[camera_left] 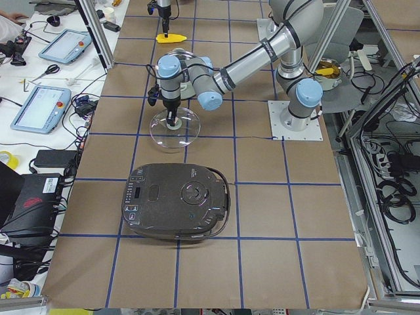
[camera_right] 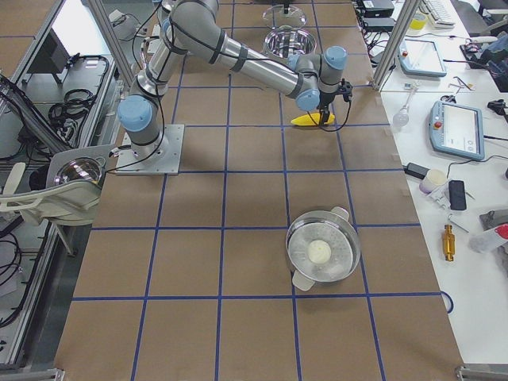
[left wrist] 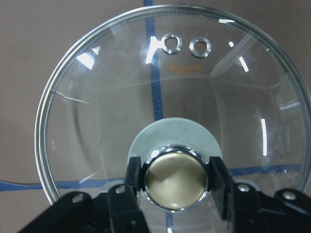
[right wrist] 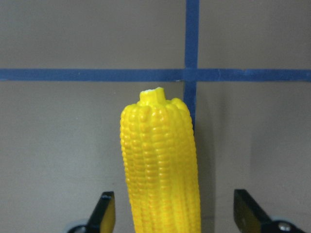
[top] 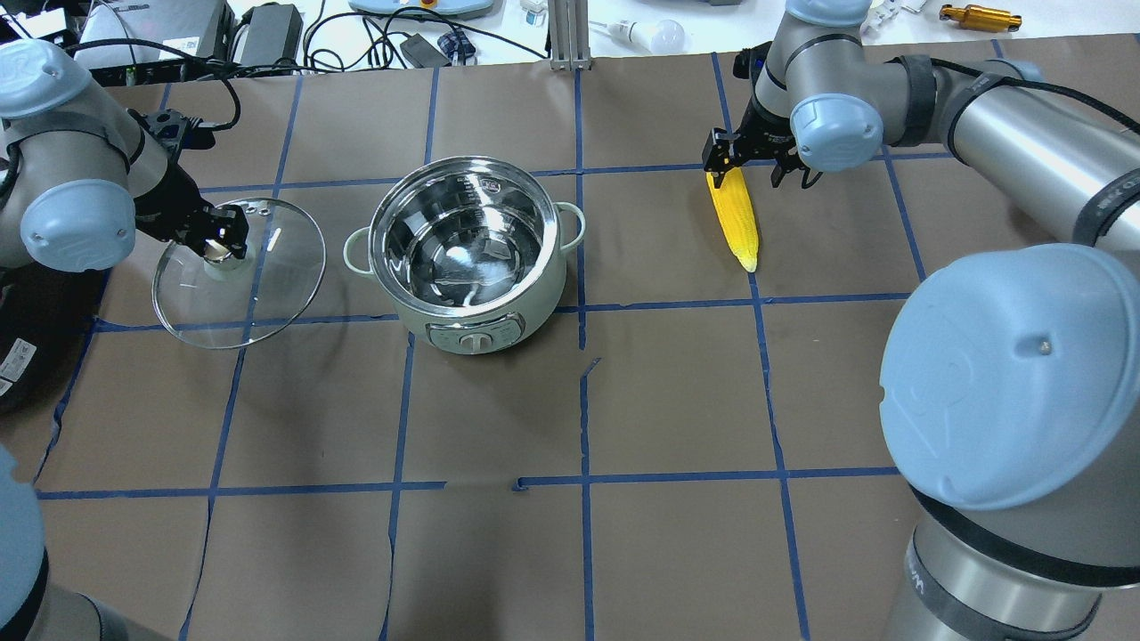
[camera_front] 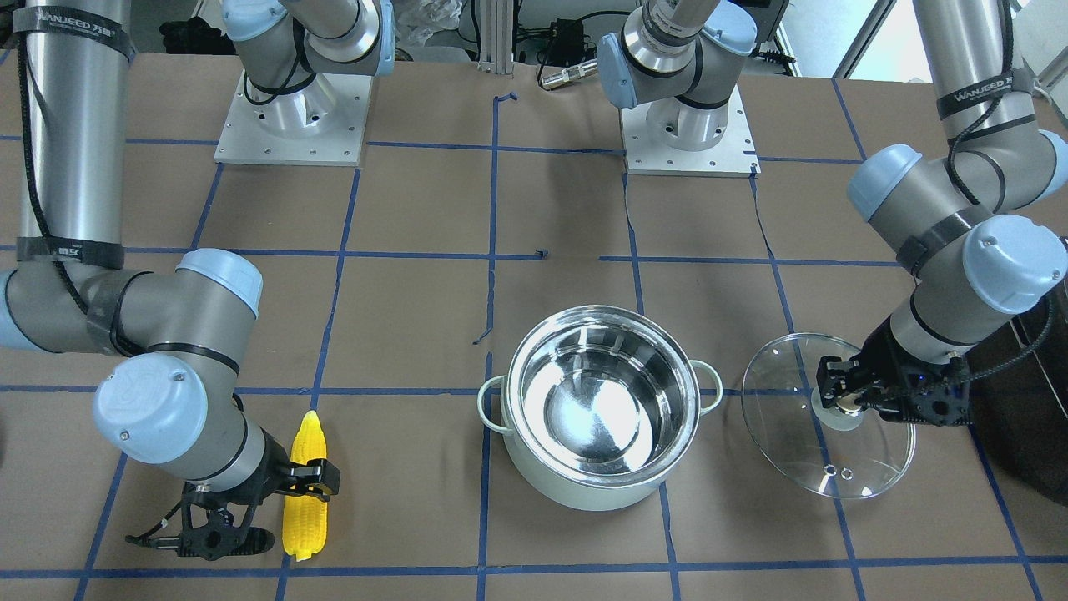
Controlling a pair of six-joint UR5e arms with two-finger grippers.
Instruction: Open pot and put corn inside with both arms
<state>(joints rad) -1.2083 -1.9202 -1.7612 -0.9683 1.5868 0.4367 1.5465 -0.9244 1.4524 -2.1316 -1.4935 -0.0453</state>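
Note:
The pale mint pot (top: 481, 331) stands open on the table with its steel inside bare; it also shows in the front view (camera_front: 584, 494). Its glass lid (top: 267, 289) is off the pot, just to the robot's left of it. My left gripper (top: 218, 242) is shut on the lid's metallic knob (left wrist: 176, 178), one finger on each side. The yellow corn (top: 736, 218) lies flat on the table to the pot's right. My right gripper (right wrist: 176, 213) is open and is over the corn's (right wrist: 160, 165) middle, with a gap on both sides.
A large black appliance (camera_left: 177, 200) sits at the table's left end, beyond the lid. A second steel pot (camera_right: 321, 250) with a white thing inside stands at the table's right end. Blue tape lines (top: 583, 307) grid the brown table.

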